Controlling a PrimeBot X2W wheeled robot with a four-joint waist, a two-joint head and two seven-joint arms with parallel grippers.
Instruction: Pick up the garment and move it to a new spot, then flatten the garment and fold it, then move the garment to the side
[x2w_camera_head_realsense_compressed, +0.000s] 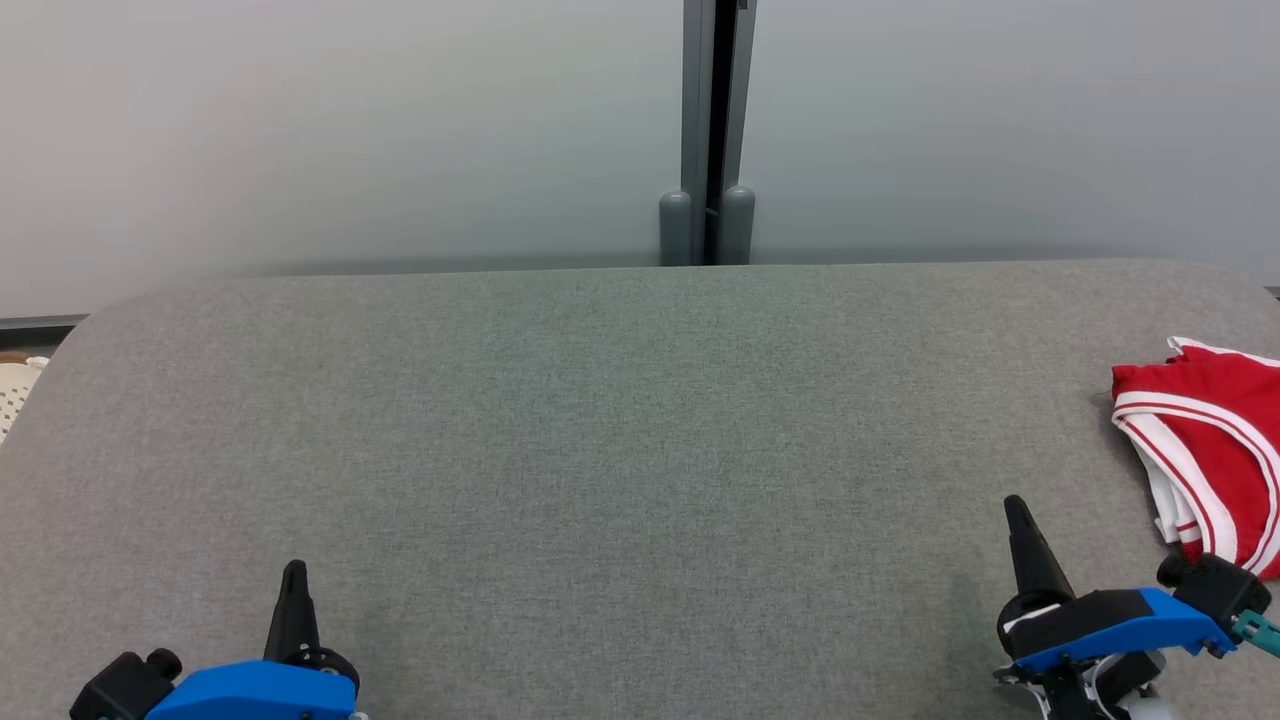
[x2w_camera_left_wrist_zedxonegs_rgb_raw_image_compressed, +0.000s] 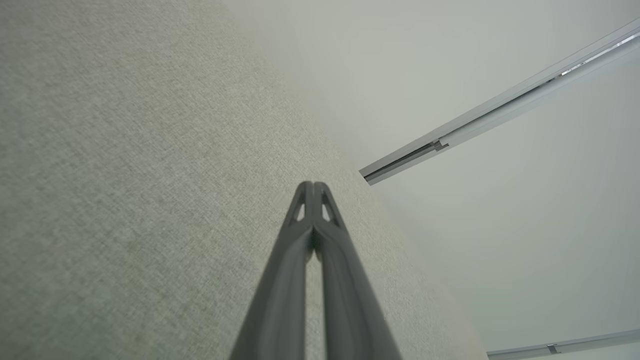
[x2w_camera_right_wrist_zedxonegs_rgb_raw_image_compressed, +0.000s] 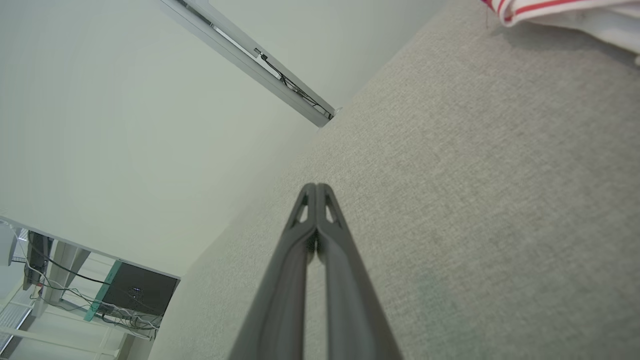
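Observation:
A folded red garment with white stripes (x2w_camera_head_realsense_compressed: 1215, 445) lies at the right edge of the grey fabric table (x2w_camera_head_realsense_compressed: 620, 420), partly cut off by the frame. Its corner also peeks in at the top right of the right wrist view as the garment (x2w_camera_right_wrist_zedxonegs_rgb_raw_image_compressed: 565, 10). My right gripper (x2w_camera_head_realsense_compressed: 1015, 505) hovers low at the lower right, just left of the garment and apart from it, fingers pressed together and holding nothing (x2w_camera_right_wrist_zedxonegs_rgb_raw_image_compressed: 316, 187). At the lower left my left gripper (x2w_camera_head_realsense_compressed: 294, 568) is likewise shut and empty above bare fabric (x2w_camera_left_wrist_zedxonegs_rgb_raw_image_compressed: 313, 185).
A pale wall with a grey vertical post (x2w_camera_head_realsense_compressed: 715, 130) stands behind the table's far edge. A white perforated object (x2w_camera_head_realsense_compressed: 18, 390) sits beyond the table's left edge. Desks and cables (x2w_camera_right_wrist_zedxonegs_rgb_raw_image_compressed: 75, 295) appear past the table in the right wrist view.

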